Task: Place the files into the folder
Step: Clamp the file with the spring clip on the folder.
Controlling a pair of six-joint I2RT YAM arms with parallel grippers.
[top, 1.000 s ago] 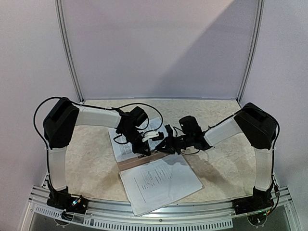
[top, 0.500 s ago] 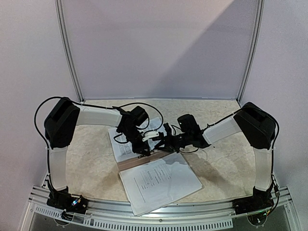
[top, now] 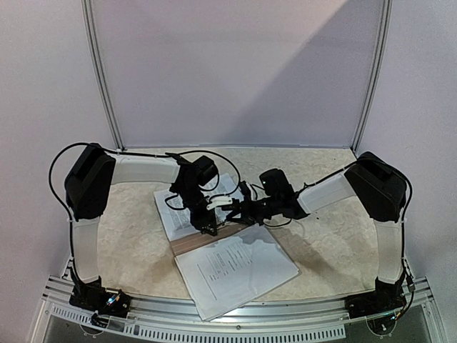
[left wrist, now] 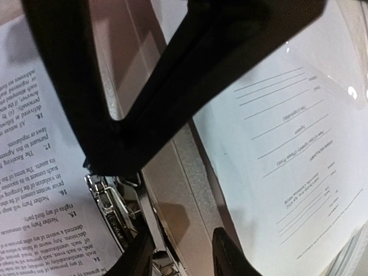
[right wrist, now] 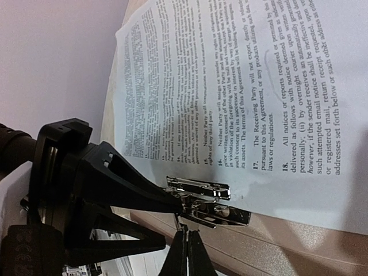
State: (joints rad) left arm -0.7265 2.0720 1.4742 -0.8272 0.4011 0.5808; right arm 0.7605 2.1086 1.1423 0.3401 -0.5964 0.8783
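Step in hand: I judge it to be working the metal clip (right wrist: 207, 202) inside the folder (top: 194, 243). The folder lies open near the middle of the counter (top: 136, 250), towards its near edge.
Left claw (top: 208, 227): spread a little and holding nothing. One finger reaches the clip and the other hangs free beside it.
Right claw (right wrist: 186, 238): pressed together into a thin point that touches the clip's underside.
Files: a printed sheet (right wrist: 230, 86) lies on the folder's far-left half, with its edge meeting the clip. A sleeved sheet (top: 235, 268) lies on the near half and reaches towards the counter's near edge.
Doing it well: I should use one claw to steady the clip and the other to press its lever in small moves. The printed sheet's edge needs to stay square under the clip. The two claws are almost touching, so I must watch that they don't collide. I should also avoid dragging the glossy sleeve.
Hard to make out: I cannot tell whether the clip already clamps the sheet or only rests on it, or whether my right claw pinches any part of it. From above, both arms cover the clip. A dark out-of-focus shape, likely my right claw, fills much of the left wrist view.
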